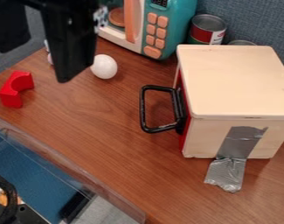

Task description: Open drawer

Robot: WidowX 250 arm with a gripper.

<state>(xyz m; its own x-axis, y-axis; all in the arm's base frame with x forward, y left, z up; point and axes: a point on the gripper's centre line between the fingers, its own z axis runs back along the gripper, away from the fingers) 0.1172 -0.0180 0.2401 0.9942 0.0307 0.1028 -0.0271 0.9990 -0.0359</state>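
Closest to the camera, the black gripper loomed at the upper left of the view. On the right of the brown wooden table stood a cream box holding the drawer, whose red front showed as a narrow strip along the box's left side and looked pushed in. Its thick black handle, a squared loop, jutted out toward the left, its paint worn in spots. Silver tape ran down the box's near side and onto the tabletop.

The gripper hung down, well apart from the handle, its two fingers spread with a gap between them and nothing held there. Near it on the table lay a white egg-shaped thing and a red arched block.
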